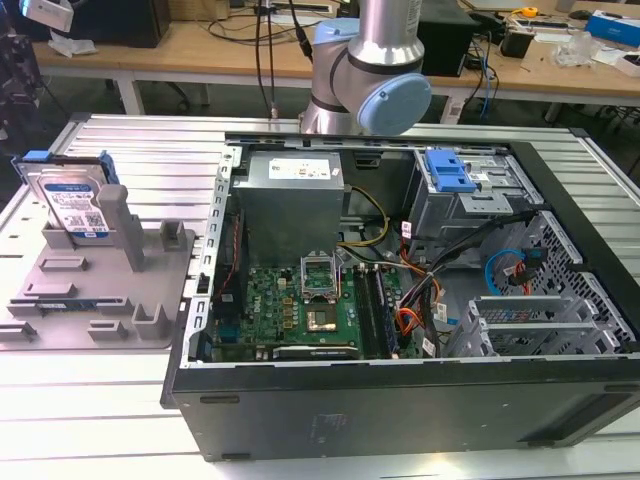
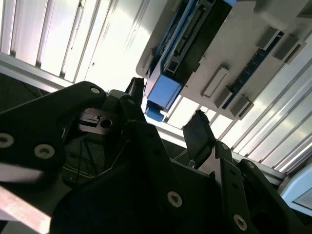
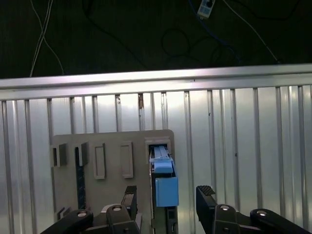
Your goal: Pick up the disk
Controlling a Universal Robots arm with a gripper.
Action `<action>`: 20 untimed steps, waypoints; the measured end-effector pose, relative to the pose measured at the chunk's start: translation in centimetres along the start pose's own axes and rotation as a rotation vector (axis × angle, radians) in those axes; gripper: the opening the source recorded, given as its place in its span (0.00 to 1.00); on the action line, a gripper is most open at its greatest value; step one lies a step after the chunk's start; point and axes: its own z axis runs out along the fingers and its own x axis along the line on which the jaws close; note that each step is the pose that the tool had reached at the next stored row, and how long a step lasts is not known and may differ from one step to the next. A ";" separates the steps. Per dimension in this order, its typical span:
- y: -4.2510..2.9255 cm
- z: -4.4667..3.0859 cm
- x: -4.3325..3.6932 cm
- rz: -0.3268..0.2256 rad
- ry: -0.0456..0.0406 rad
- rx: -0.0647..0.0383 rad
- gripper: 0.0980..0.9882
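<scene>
**Surroundings.** Ribbed metal counter [image 1: 90,420]. Open black computer case [image 1: 400,425] lying on its side, holding a green circuit board [image 1: 295,300], a grey power supply box [image 1: 290,200] with a white label, bundled cables and a blue plastic bracket [image 1: 448,172]. Robot arm [image 1: 372,60] rises behind the case. Grey plastic fixture [image 1: 150,300] with upright posts sits on the counter beside the case, on the exterior view's left.

**Labels.** Disk [image 1: 68,200] carries a blue-and-white label with barcode stripes.

**Disk.** Stands on edge in a slot of the fixture, leaning against a post, with blue side rails.

**Gripper.** In the first wrist view the gripper [image 3: 167,191] is spread wide, its black fingers [image 3: 207,197] apart and clamped on nothing. The disk [image 3: 165,187], seen edge-on, lines up with the gap between them; neither finger touches it. The fixture's low blocks lie just to one side of the gripper.
</scene>
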 end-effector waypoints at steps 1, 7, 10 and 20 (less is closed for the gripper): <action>0.00 0.00 0.00 0.000 0.0000 0.000 0.56; -0.31 0.32 0.34 0.000 0.0000 0.000 0.56; -0.33 0.55 0.39 0.000 0.0000 0.000 0.56; -0.36 1.60 0.38 0.000 0.0001 0.000 0.56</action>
